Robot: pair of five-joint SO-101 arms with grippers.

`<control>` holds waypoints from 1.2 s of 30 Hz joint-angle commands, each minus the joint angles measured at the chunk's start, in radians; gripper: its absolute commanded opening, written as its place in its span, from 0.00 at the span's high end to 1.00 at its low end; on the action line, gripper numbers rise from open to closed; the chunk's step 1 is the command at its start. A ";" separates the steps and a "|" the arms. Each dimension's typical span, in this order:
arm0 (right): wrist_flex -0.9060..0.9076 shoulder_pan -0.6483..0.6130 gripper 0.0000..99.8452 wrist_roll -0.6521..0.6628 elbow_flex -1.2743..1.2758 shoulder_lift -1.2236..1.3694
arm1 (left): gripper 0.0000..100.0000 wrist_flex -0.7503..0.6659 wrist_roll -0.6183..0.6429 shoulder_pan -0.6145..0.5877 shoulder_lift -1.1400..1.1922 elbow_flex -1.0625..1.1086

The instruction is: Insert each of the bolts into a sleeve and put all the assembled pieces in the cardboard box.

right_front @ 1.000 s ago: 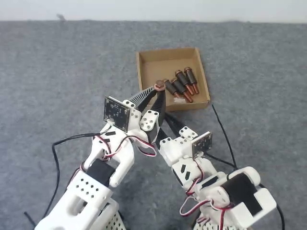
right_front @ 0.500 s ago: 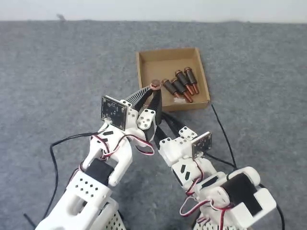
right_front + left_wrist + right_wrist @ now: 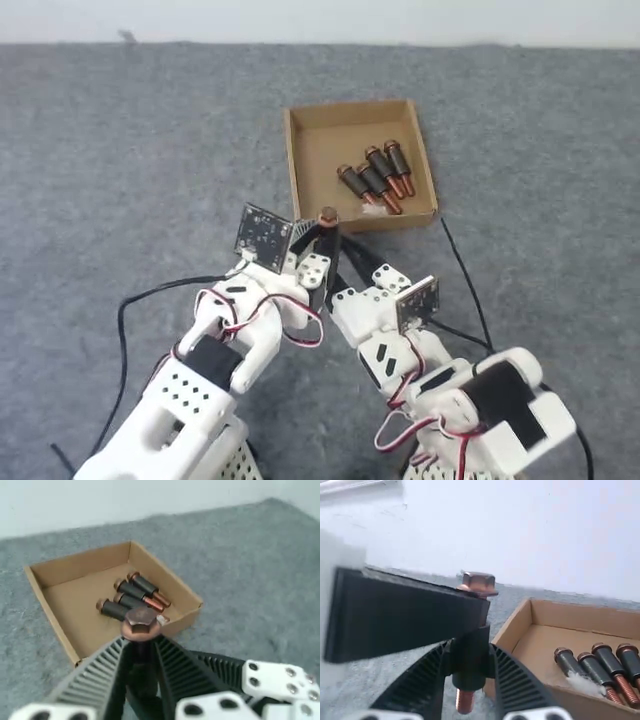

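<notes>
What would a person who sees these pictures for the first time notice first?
First, the copper-headed bolt, upright in its dark sleeve, clamped by both the left gripper and the right gripper close by the near wall of the cardboard box. Next, the four assembled pieces lying side by side inside the box.

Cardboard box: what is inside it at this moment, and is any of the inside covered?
Assembled pieces lie side by side on the cardboard box floor, by one wall. In the left wrist view the held bolt covers part of the row.
</notes>
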 commanded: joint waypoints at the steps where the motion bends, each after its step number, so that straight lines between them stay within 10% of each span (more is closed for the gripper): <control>1: -0.025 0.001 0.99 0.015 0.014 -0.015 | 0.99 0.006 -0.005 0.008 -0.015 0.035; 23: -0.021 0.002 0.99 0.020 0.012 -0.015 | 0.70 -0.157 0.003 -0.086 -0.017 0.125; 36: -0.021 0.033 0.99 0.017 0.005 -0.013 | 0.70 0.172 0.077 -0.097 -0.456 0.120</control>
